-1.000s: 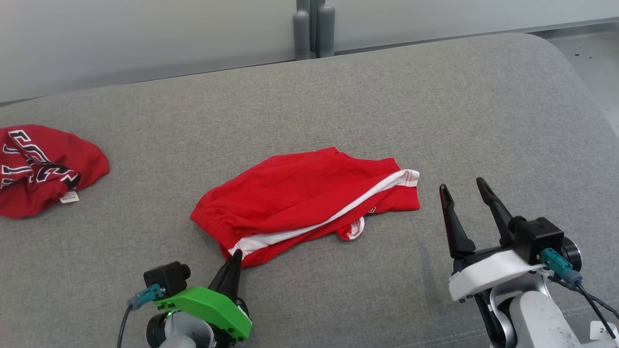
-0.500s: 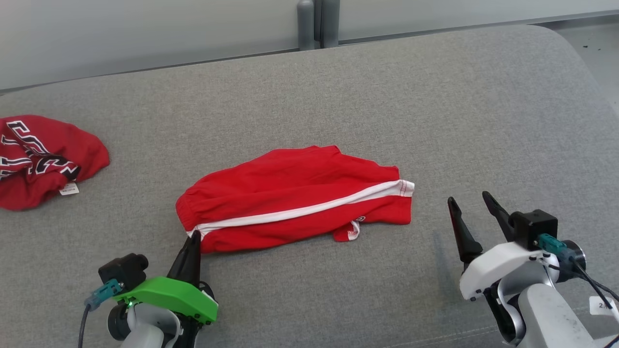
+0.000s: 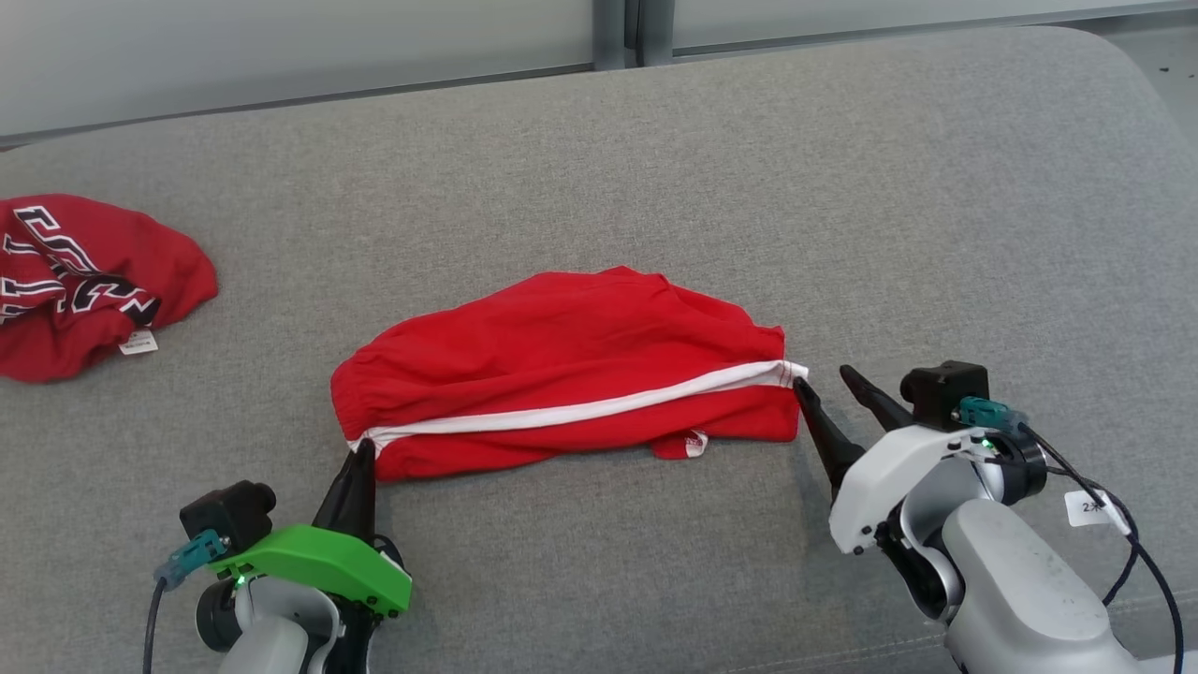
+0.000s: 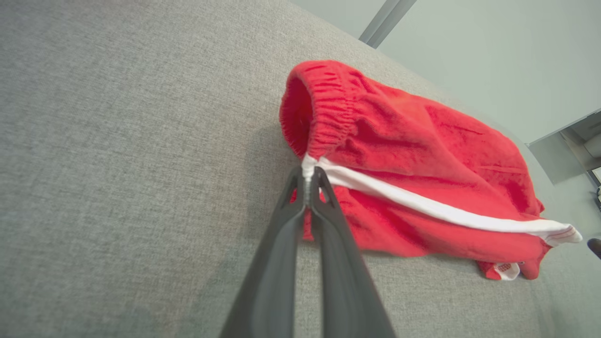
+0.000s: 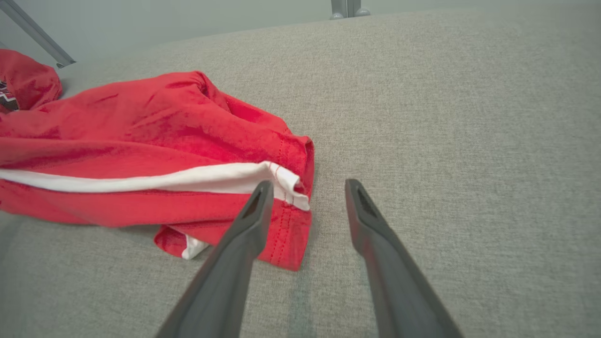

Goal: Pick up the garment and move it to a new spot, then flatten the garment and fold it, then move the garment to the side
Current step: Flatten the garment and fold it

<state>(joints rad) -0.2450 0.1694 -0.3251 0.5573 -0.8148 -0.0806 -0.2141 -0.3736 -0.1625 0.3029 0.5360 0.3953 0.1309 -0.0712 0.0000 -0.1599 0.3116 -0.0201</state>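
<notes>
1. Red shorts [image 3: 562, 374] lie flat-ish on the grey cushion [image 3: 655, 168], about mid-surface, long axis running left to right, top side rumpled.
2. A white stripe [image 3: 580, 409] runs along the near side of the shorts from waistband to leg hem.
3. The gathered waistband [image 4: 328, 117] is at the robot's left end and gapes open in the left wrist view. The leg hem [image 5: 286, 234] is at the right end.
4. Left gripper [image 3: 360, 459]: fingers together, clamped on the waistband edge right where the white stripe ends. The left wrist view shows white fabric pinched between the tips.
5. Right gripper [image 3: 822, 377]: fingers apart, holding nothing. It sits low at the hem end of the shorts.
6. In the right wrist view one finger overlaps the hem corner by the stripe end and the other is over bare cushion just beside the shorts. Contact with the cloth cannot be told.
7. A small red flap with white trim [image 3: 693, 443] pokes out under the near edge, close to the hem end.
8. A second red garment [image 3: 84, 281] with black and white lettering and a small white label [image 3: 138, 343] lies bunched at the far left of the cushion, well apart from the shorts.
</notes>
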